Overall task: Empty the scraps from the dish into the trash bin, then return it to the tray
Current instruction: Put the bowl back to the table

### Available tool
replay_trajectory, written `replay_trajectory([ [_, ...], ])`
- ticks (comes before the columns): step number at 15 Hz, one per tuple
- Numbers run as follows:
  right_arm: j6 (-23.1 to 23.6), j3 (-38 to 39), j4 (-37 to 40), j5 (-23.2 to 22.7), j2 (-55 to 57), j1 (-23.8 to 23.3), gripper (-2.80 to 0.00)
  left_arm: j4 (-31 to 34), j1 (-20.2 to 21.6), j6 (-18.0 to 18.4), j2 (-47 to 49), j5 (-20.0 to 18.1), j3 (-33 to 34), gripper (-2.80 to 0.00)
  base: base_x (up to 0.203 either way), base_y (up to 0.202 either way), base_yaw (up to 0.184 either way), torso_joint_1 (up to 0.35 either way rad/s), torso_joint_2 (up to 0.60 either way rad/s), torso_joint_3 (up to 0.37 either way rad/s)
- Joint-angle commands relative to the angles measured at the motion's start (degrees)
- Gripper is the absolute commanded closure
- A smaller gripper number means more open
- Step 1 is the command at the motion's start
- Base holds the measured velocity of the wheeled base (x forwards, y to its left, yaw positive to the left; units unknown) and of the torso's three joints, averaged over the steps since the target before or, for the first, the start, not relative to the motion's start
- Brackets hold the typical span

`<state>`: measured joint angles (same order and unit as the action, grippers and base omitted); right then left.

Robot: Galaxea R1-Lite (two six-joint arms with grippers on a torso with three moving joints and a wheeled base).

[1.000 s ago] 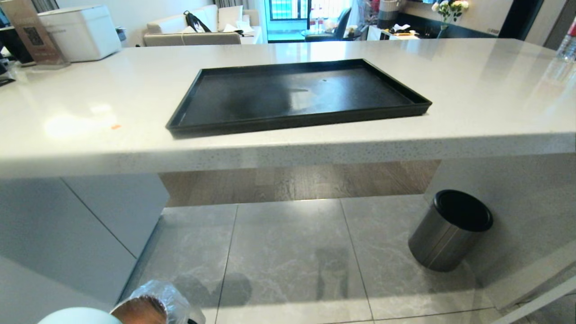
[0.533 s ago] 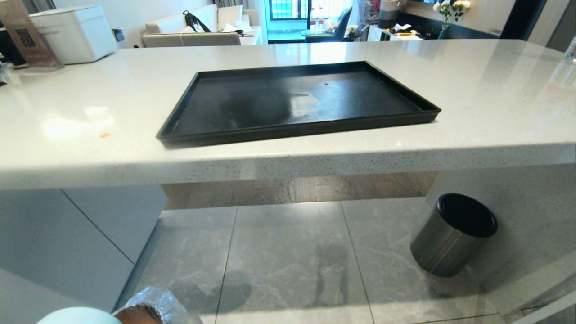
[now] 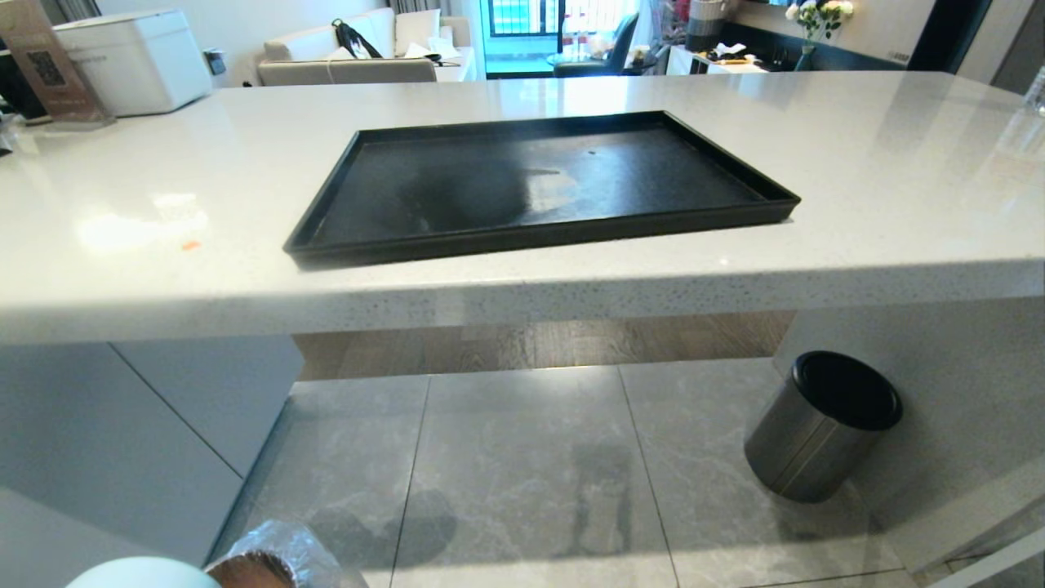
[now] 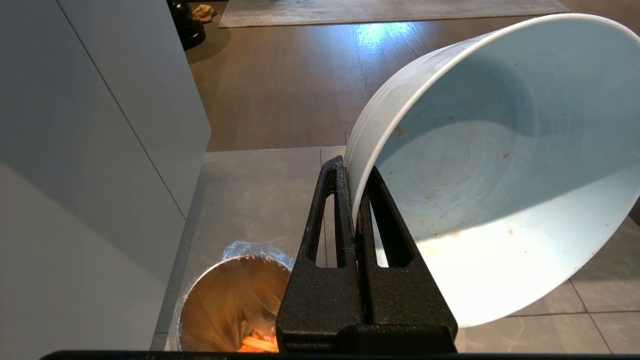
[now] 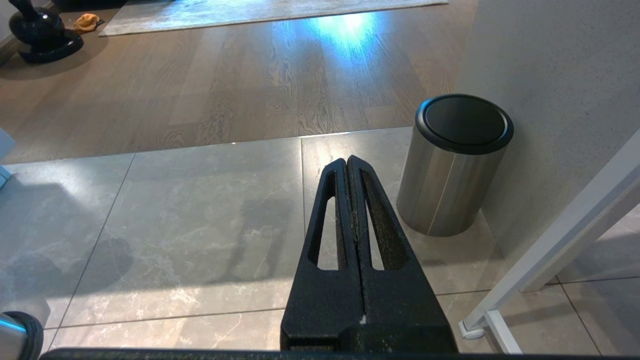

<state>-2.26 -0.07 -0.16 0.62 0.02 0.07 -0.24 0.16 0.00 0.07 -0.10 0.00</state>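
The dish (image 4: pixel 500 175), a pale bluish-white bowl, hangs tipped on its side with only smears inside. My left gripper (image 4: pixel 355 168) is shut on its rim, one finger inside and one outside. Below it stands the trash bin (image 4: pixel 225 305) with its clear liner, and the scraps (image 4: pixel 255 344) lie orange at its bottom. In the head view the dish (image 3: pixel 143 573) and trash bin (image 3: pixel 269 562) peek in at the lower left. The black tray (image 3: pixel 539 184) lies bare on the counter. My right gripper (image 5: pixel 347 162) is shut on nothing, high above the floor tiles.
A steel cylinder with a black lid (image 3: pixel 820 425) stands on the floor by the counter's right support. The white counter (image 3: pixel 122 269) overhangs the floor and carries a tiny orange crumb (image 3: pixel 190 244) and a white appliance (image 3: pixel 135 57). A white frame leg (image 5: pixel 550 240) stands nearby.
The whole head view shifted a little early in the second, so the camera moved; it has held still since. The dish stays in the same grip.
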Motion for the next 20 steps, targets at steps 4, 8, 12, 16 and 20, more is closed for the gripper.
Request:
replay_trajectory([
  [4, -0.03, 0.05, -0.02, -0.01, -0.02, 0.01, 0.00, -0.02, 0.02, 0.00, 0.01, 0.01, 0.00, 0.00, 0.000, 0.000, 0.000, 0.000, 0.00, 0.000],
  [8, 0.06, 0.07, -0.02, -0.01, -0.02, 0.01, 0.00, -0.02, 0.02, 0.00, 0.01, 0.01, 0.00, 0.00, 0.000, 0.000, 0.000, 0.000, 0.00, 0.000],
  [12, 0.41, 0.00, -0.02, -0.09, -0.02, 0.01, 0.00, -0.02, 0.02, 0.00, 0.01, 0.01, 0.00, 0.00, 0.000, 0.000, 0.000, -0.027, -0.23, -0.254],
  [16, 0.41, 0.07, -0.02, -0.09, -0.02, 0.01, 0.00, -0.02, 0.02, 0.00, 0.01, 0.01, 0.00, 0.00, 0.000, 0.000, 0.000, -0.001, -0.41, -0.412],
  [20, 0.41, 0.07, -0.02, -0.09, -0.02, 0.01, 0.00, -0.02, 0.02, 0.00, 0.01, 0.01, 0.00, 0.00, 0.000, 0.000, 0.000, 0.048, -0.45, -0.391],
])
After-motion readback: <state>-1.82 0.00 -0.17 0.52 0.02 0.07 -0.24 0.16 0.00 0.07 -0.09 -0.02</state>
